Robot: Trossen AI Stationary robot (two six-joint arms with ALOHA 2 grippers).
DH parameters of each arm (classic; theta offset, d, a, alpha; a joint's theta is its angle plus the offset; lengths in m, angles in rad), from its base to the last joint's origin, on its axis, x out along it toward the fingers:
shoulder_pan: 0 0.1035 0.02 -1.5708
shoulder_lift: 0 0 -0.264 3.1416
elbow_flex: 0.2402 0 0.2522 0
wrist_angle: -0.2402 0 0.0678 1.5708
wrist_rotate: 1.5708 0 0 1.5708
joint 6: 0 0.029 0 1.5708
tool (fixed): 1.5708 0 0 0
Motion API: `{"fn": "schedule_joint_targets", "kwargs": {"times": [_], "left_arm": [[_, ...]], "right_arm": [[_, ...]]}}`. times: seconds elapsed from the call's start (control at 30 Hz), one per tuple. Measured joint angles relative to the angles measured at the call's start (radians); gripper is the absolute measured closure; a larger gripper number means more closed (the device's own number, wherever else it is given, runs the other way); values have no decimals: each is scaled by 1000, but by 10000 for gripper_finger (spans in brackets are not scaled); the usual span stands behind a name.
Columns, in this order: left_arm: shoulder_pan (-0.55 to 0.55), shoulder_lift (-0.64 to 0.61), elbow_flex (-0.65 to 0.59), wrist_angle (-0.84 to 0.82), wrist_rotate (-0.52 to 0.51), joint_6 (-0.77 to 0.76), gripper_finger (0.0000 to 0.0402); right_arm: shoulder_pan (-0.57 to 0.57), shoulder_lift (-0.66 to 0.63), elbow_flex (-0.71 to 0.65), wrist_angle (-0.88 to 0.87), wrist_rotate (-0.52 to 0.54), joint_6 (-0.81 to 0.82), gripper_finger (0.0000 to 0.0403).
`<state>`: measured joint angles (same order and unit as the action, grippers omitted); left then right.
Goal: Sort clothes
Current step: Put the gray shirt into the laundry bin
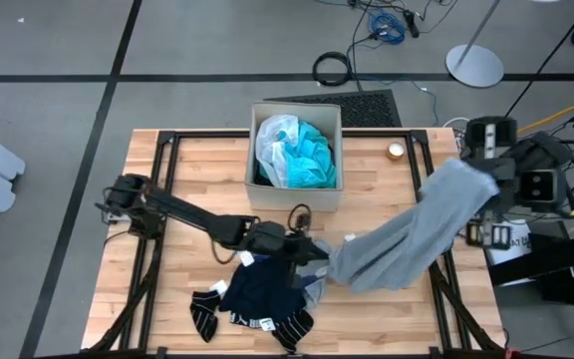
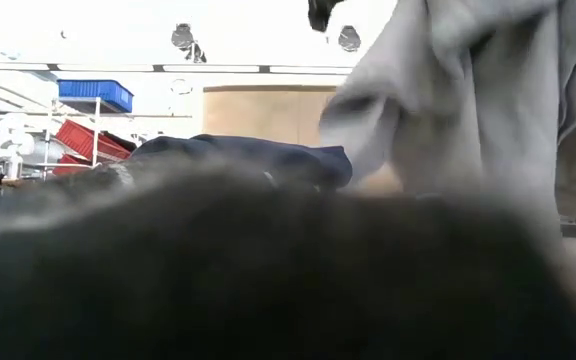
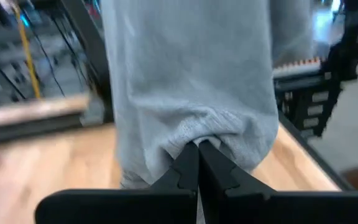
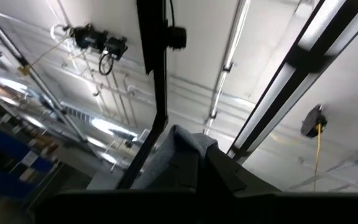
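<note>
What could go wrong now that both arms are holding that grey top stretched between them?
The left gripper pinches only a small fold of the grey top; it may slip out if the right gripper, shut on the other end, pulls away. The top's lower end is held up clear of the navy dotted piece, so lifting shouldn't drag that along. The hanging cloth could also brush the beige box.

Grey top (image 1: 417, 239), navy dotted piece (image 1: 257, 289), turquoise shirt (image 1: 307, 155), black white-striped socks (image 1: 205, 314).
</note>
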<state>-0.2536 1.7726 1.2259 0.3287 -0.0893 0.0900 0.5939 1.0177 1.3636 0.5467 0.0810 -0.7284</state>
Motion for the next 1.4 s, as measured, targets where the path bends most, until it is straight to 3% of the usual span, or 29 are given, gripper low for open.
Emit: {"fn": "schedule_joint_targets", "kwargs": {"times": [0.27, 0.37, 0.5, 0.73, 0.87, 1.03, 1.17, 1.27, 1.4], "left_arm": [[-21, -201, 0, -5, -164, 135, 401], [7, -266, 10, -8, -240, 161, 401], [74, -324, 53, -38, -252, 184, 401], [234, -353, 225, -85, -229, 230, 401], [336, -343, 343, -166, -218, 257, 401], [465, -342, 428, -247, -217, 258, 401], [551, -342, 465, -302, -218, 256, 401], [595, -342, 480, -399, -281, 257, 401], [652, -342, 481, -584, -337, 244, 401]], "right_arm": [[-15, -5, 0, 225, -36, -97, 403], [-61, 3, 0, 335, -36, -101, 403], [-157, 27, 21, 418, -31, -47, 403], [-363, 127, 237, 302, -33, 170, 403], [-497, 238, 408, 178, -32, 266, 403], [-670, 416, 656, -2, -41, 510, 403], [-816, 560, 872, -174, -136, 717, 403], [-905, 659, 992, -293, -218, 881, 403], [-993, 711, 950, -232, -300, 1044, 403]]}}
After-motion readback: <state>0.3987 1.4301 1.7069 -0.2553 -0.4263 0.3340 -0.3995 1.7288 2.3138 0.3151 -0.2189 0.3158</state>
